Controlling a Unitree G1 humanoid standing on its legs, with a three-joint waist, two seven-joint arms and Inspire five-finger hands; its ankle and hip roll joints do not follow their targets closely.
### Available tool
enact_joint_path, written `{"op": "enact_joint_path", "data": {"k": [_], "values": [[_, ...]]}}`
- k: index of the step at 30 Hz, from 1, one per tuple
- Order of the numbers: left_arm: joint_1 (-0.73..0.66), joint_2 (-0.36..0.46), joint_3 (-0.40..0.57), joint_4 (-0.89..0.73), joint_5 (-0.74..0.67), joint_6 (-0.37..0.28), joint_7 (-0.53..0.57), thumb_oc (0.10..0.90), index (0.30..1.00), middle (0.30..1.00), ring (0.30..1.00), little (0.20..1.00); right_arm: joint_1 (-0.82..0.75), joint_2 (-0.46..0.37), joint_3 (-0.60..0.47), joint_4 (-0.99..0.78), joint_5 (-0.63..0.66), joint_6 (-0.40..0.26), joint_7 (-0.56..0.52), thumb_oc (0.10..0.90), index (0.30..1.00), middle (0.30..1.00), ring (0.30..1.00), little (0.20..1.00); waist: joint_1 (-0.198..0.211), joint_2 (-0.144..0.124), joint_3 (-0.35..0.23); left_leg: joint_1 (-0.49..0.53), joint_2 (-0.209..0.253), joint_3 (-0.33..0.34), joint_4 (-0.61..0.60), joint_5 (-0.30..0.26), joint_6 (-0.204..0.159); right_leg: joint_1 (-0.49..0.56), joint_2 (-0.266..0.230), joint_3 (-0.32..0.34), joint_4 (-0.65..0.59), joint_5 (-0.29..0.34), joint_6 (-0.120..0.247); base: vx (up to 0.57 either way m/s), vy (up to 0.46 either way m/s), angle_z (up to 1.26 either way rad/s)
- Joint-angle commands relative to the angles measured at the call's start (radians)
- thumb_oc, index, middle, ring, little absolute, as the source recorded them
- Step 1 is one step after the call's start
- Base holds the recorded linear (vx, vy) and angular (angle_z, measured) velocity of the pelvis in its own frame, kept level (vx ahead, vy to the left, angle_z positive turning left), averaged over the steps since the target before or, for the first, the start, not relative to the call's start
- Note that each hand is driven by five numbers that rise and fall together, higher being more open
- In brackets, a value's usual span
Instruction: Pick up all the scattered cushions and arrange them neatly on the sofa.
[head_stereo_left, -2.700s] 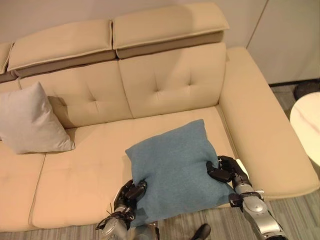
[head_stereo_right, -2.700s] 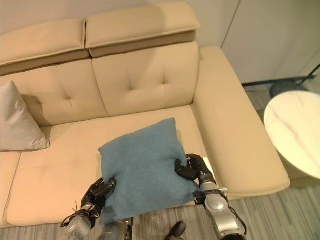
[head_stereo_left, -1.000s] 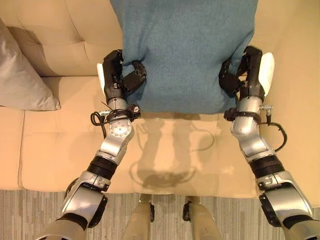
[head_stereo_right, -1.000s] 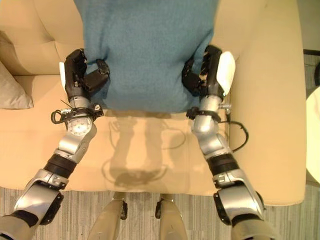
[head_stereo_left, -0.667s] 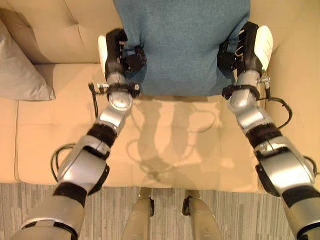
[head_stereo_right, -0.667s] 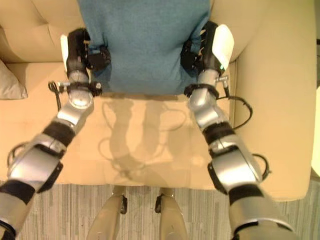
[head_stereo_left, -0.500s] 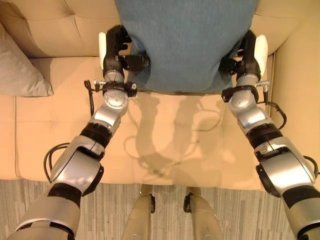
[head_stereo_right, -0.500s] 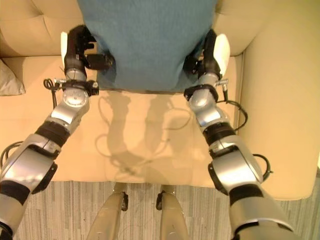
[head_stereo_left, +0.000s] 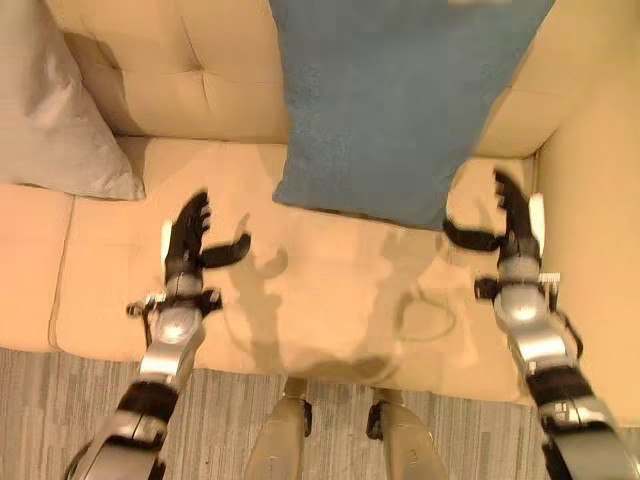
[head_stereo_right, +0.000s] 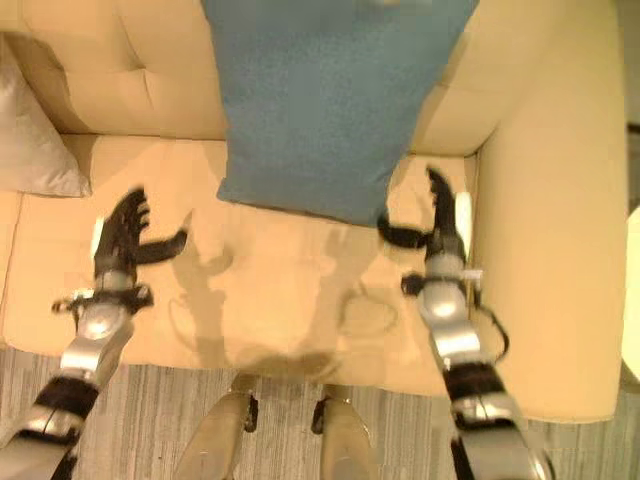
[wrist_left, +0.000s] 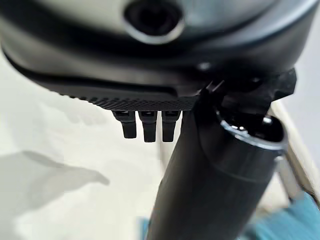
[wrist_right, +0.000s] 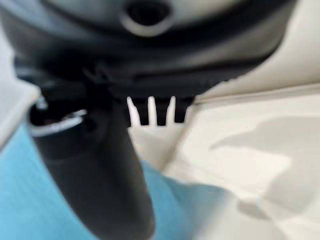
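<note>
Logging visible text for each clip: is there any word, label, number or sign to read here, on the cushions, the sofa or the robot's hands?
None: no text can be read in these pictures.
Blue cushion: plain fabric, no label showing.
Grey cushion: plain, no label showing.
Sofa: plain beige upholstery, no tag.
Left hand and right hand: open, no markings to make out.

It looked like a home living room: a tufted beige sofa (head_stereo_left: 330, 290) stretched ahead of both hands, a blue cushion (head_stereo_left: 390, 100) leaned on its backrest between them, a grey cushion (head_stereo_left: 50, 110) sat beyond the left hand (head_stereo_left: 187, 245), with striped grey carpet (head_stereo_left: 60, 400) below.
</note>
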Motion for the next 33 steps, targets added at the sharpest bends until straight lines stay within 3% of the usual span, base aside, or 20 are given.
{"op": "enact_joint_path", "data": {"k": [1, 5, 8, 14, 18, 22, 25, 30, 33], "values": [[0.022, 0.013, 0.036, 0.019, 0.105, -0.032, -0.085, 0.8, 0.9, 0.9, 0.9, 0.9, 0.06, -0.004, -0.034, 0.015, -0.052, -0.074, 0.075, 0.8, 0.9, 0.9, 0.9, 0.9, -0.005, -0.048, -0.201, 0.094, -0.011, 0.03, 0.002, -0.123, -0.027, 0.027, -0.033, 0.006, 0.087, -0.118, 0.049, 0.12, -0.05, 0.02], [0.135, -0.024, 0.053, 0.084, 0.144, -0.006, -0.133, 0.8, 0.9, 0.9, 0.9, 0.9, 0.142, 0.026, -0.032, 0.059, -0.106, -0.071, 0.114, 0.8, 0.9, 0.9, 0.9, 0.9, -0.002, -0.057, -0.228, 0.146, 0.002, 0.038, 0.002, -0.132, -0.022, 0.083, -0.02, 0.006, 0.07, -0.123, 0.051, 0.05, -0.032, -0.01], [0.212, -0.076, 0.043, 0.225, 0.205, 0.025, -0.164, 0.8, 0.9, 0.9, 0.9, 0.9, 0.2, 0.075, -0.013, 0.137, -0.126, -0.068, 0.155, 0.8, 0.9, 0.9, 0.9, 0.9, 0.003, -0.071, -0.264, 0.206, 0.017, 0.047, 0.004, -0.143, -0.018, 0.151, -0.002, 0.01, 0.046, -0.127, 0.049, 0.07, -0.053, -0.09], [0.256, -0.155, 0.042, 0.466, 0.273, 0.049, -0.163, 0.8, 0.9, 0.9, 0.9, 0.9, 0.24, 0.12, 0.026, 0.253, -0.159, -0.066, 0.178, 0.8, 0.9, 0.9, 0.9, 0.9, 0.012, -0.079, -0.301, 0.27, 0.037, 0.054, 0.002, -0.153, -0.025, 0.231, 0.021, 0.005, 0.022, -0.151, 0.041, 0.03, -0.048, -0.05], [0.244, -0.172, 0.023, 0.571, 0.335, 0.054, -0.137, 0.8, 0.9, 0.9, 0.9, 0.9, 0.247, 0.14, 0.036, 0.32, -0.157, -0.071, 0.165, 0.8, 0.9, 0.9, 0.9, 0.9, 0.013, -0.081, -0.292, 0.274, 0.053, 0.043, 0.004, -0.136, -0.042, 0.25, 0.038, -0.007, 0.025, -0.176, 0.025, -0.03, -0.086, 0.09], [0.217, -0.183, 0.001, 0.614, 0.344, 0.055, -0.125, 0.8, 0.9, 0.9, 0.9, 0.9, 0.233, 0.143, 0.045, 0.395, -0.154, -0.067, 0.145, 0.8, 0.9, 0.9, 0.9, 0.9, 0.015, -0.087, -0.27, 0.228, 0.052, 0.017, 0.057, -0.119, -0.057, 0.256, 0.038, -0.036, 0.016, -0.177, 0.016, -0.12, -0.065, 0.36], [0.202, -0.194, 0.001, 0.652, 0.34, 0.056, -0.122, 0.8, 0.9, 0.9, 0.9, 0.9, 0.207, 0.141, 0.071, 0.456, -0.174, -0.057, 0.139, 0.8, 0.9, 0.9, 0.9, 0.9, 0.019, -0.104, -0.259, 0.228, 0.042, -0.004, 0.173, -0.177, -0.048, 0.234, 0.014, -0.033, 0.025, -0.156, 0.012, -0.18, 0.004, 0.16], [0.204, -0.207, 0.014, 0.668, 0.335, 0.058, -0.121, 0.8, 0.9, 0.9, 0.9, 0.9, 0.198, 0.14, 0.074, 0.492, -0.185, -0.045, 0.139, 0.8, 0.9, 0.9, 0.9, 0.9, 0.002, -0.095, -0.279, 0.298, 0.076, 0.022, 0.234, -0.207, -0.051, 0.197, -0.003, -0.035, 0.027, -0.129, 0.02, -0.15, 0.092, -0.09], [0.202, -0.219, 0.017, 0.666, 0.327, 0.056, -0.124, 0.8, 0.9, 0.9, 0.9, 0.9, 0.192, 0.143, 0.071, 0.517, -0.184, -0.04, 0.143, 0.8, 0.9, 0.9, 0.9, 0.9, -0.014, -0.076, -0.291, 0.347, 0.088, 0.015, 0.241, -0.213, -0.06, 0.154, -0.016, -0.035, 0.045, -0.103, 0.034, -0.13, 0.134, 0.2]]}}
